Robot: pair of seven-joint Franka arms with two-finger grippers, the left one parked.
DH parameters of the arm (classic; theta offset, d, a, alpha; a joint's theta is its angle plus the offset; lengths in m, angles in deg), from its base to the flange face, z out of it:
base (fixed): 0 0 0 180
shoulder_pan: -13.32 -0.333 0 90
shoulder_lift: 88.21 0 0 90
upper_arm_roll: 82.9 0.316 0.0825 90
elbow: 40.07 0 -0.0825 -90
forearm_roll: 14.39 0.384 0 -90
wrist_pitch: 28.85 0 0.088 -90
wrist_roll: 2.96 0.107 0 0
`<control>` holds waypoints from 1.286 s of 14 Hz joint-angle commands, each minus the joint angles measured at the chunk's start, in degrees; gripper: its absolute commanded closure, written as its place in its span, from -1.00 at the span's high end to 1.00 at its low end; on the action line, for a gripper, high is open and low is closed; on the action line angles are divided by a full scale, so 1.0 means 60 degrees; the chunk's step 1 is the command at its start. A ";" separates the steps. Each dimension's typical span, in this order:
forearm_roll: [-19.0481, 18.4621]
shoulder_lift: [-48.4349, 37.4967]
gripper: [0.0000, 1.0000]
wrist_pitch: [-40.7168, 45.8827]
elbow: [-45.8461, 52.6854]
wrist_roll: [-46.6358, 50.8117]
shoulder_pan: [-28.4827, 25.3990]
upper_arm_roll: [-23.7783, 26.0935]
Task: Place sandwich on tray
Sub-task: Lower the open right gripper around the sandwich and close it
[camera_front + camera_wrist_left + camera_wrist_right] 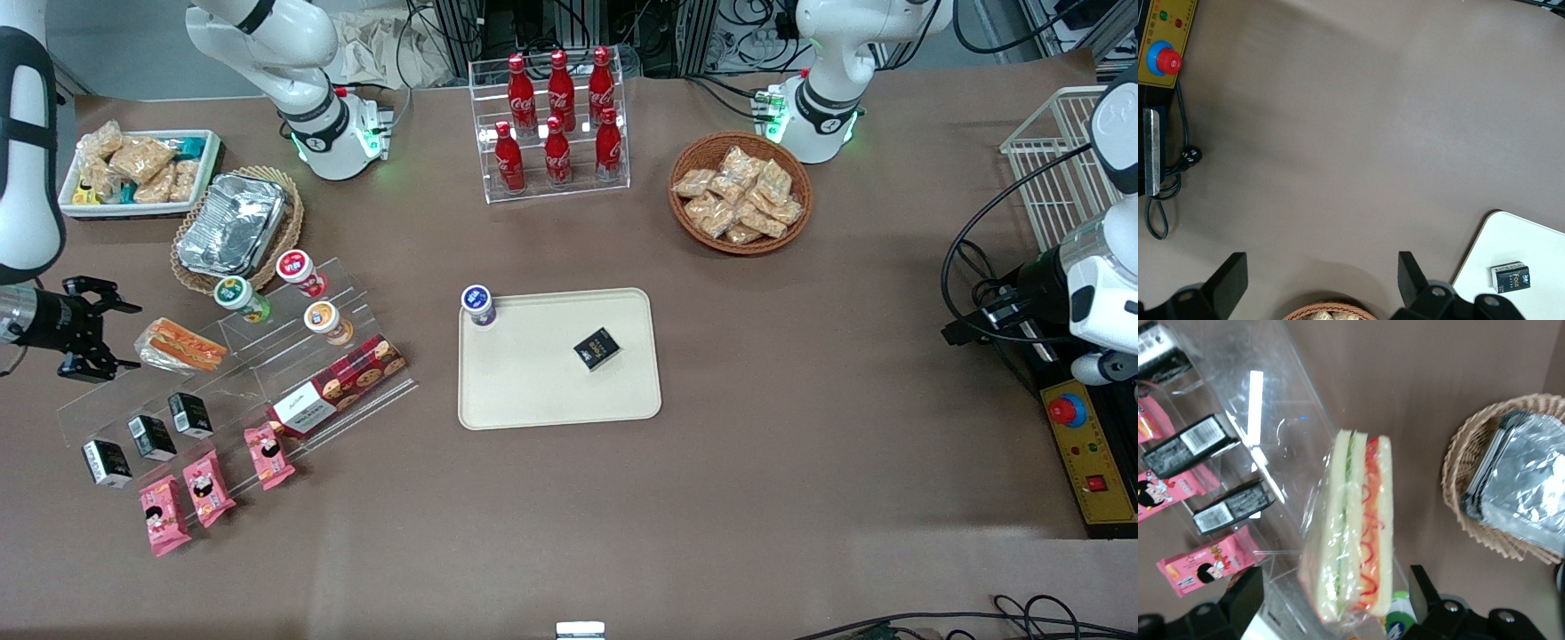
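Note:
The clear-wrapped sandwich lies on the top step of a clear stepped rack, toward the working arm's end of the table. My right gripper hovers above it and is open. The wedge is still below the two black fingers, not between them. The cream tray lies flat at mid-table. It carries a small black box and a blue-lidded cup at one corner.
The rack also holds small cups, a cookie box, black cartons and pink packets. A foil container in a wicker basket stands close by. Farther from the camera are a white snack bin, cola bottles and a cracker basket.

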 commanded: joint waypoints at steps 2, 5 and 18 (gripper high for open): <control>0.0262 -0.0327 0.93 -0.0370 -0.0546 0.0185 -0.0034 -0.0029; 0.0481 -0.0385 0.93 -0.0634 -0.0826 0.0185 -0.0005 -0.0029; 0.1243 -0.0356 -0.44 -0.0928 -0.0929 -0.0019 0.0083 -0.0073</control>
